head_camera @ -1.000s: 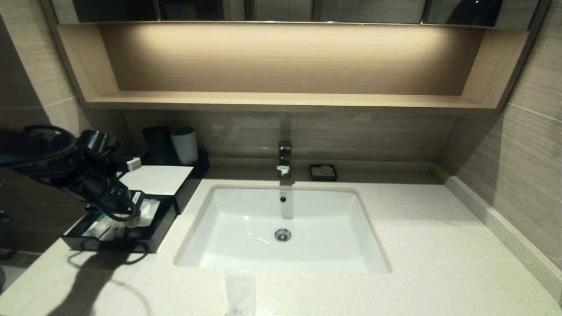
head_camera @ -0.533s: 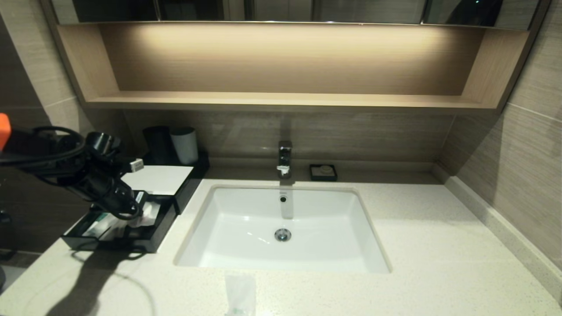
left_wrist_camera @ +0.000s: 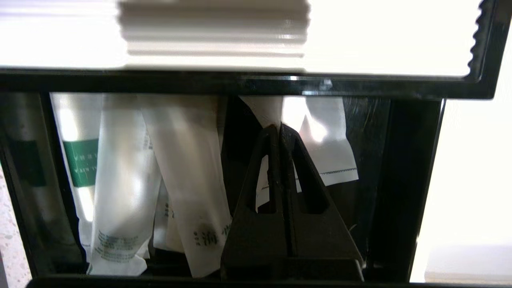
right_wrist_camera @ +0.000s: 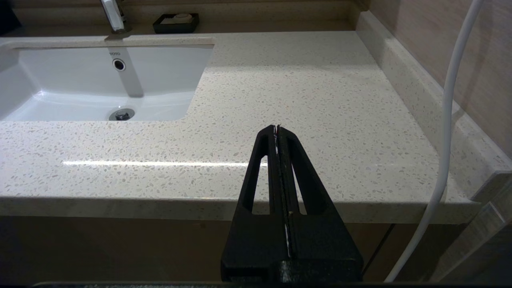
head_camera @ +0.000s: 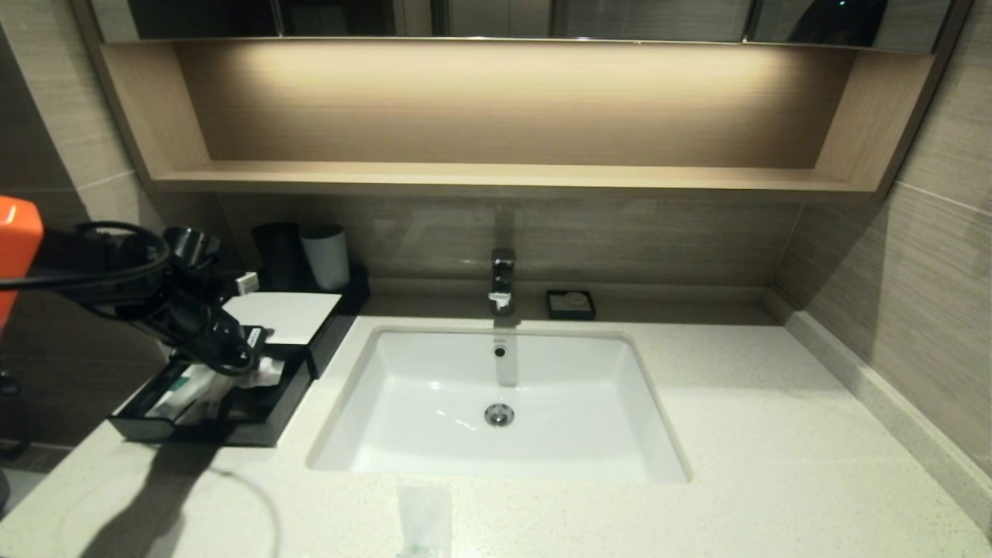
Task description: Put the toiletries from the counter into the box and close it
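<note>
Moved toward the box's closed part since a sec ago: left gripper [head_camera: 246, 364], now over the back of the open drawer [head_camera: 267, 411], more orange arm casing showing at the left edge. Fingers [left_wrist_camera: 276, 160] clenched on the top of a white sachet [left_wrist_camera: 328, 156], which hangs tilted in the drawer's right part, stitched line near its lower edge. Beside it in the drawer, lying lengthwise: stick pack [left_wrist_camera: 80, 160] w/ green band, plus two clear-wrapped white packs [left_wrist_camera: 188, 180] w/ small print, overlapping each other. Box [head_camera: 287, 316] sits on the surface [head_camera: 759, 434] left of the sink [head_camera: 434, 380], white top panel bright, drawer pulled out toward the front. One more clear sachet [head_camera: 424, 518] lying flat at the surface's front edge, in front of the sink, well apart from the box. Right gripper [right_wrist_camera: 278, 130] parked off the front right of the surface, fingers clenched, nothing in them.
</note>
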### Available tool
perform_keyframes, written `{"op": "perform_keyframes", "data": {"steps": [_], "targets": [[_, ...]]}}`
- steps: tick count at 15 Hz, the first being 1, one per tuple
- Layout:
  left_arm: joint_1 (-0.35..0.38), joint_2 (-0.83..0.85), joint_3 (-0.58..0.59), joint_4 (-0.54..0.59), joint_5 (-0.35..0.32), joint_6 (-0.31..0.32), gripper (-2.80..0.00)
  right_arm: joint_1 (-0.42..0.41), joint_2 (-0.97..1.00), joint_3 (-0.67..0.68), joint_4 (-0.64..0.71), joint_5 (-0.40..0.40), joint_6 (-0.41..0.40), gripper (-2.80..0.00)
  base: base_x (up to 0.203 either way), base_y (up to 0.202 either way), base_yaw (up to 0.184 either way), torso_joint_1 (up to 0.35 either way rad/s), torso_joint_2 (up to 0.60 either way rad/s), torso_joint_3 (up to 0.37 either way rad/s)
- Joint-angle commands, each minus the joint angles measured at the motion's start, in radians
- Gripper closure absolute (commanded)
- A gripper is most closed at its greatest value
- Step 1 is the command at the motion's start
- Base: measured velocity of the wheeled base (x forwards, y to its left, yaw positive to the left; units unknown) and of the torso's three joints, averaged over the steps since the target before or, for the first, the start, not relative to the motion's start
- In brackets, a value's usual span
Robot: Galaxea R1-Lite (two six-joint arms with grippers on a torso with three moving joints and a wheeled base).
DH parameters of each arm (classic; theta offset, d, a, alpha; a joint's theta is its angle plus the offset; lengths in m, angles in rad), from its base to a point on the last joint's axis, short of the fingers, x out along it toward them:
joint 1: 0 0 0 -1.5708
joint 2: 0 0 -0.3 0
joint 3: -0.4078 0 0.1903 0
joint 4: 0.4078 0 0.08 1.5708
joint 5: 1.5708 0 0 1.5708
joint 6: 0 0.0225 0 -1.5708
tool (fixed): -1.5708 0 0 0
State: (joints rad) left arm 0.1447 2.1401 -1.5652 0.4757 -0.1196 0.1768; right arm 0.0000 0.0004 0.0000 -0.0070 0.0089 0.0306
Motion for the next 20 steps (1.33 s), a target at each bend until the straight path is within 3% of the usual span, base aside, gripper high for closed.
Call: {"op": "perform_keyframes", "data": {"steps": [1,5,6,11,15,20], "targets": [[-0.004,0.027,-0.024,0.003,0.000,0.001,0.00,0.000,0.001,0.000,0.000,0.000,0.000,0.00,0.000,0.000,0.000,0.000,0.00,0.000],[-0.005,0.044,-0.035,-0.001,-0.001,-0.011,0.00,0.000,0.001,0.000,-0.001,0.000,0.000,0.00,0.000,0.000,0.000,0.000,0.00,0.000],[-0.005,0.043,-0.048,0.000,-0.002,-0.023,-2.80,0.000,0.001,0.000,-0.001,0.000,0.000,0.00,0.000,0.000,0.000,0.000,0.00,0.000],[-0.001,-0.017,-0.056,0.007,0.003,-0.038,-2.80,0.000,0.001,0.000,-0.001,0.000,0.000,0.00,0.000,0.000,0.000,0.000,0.00,0.000],[0.004,-0.113,-0.040,0.121,-0.005,-0.034,-2.80,0.000,0.001,0.000,-0.001,0.000,0.000,0.00,0.000,0.000,0.000,0.000,0.00,0.000],[0.010,-0.290,0.127,0.143,-0.008,-0.034,-2.80,0.000,0.001,0.000,-0.001,0.000,0.000,0.00,0.000,0.000,0.000,0.000,0.00,0.000]]}}
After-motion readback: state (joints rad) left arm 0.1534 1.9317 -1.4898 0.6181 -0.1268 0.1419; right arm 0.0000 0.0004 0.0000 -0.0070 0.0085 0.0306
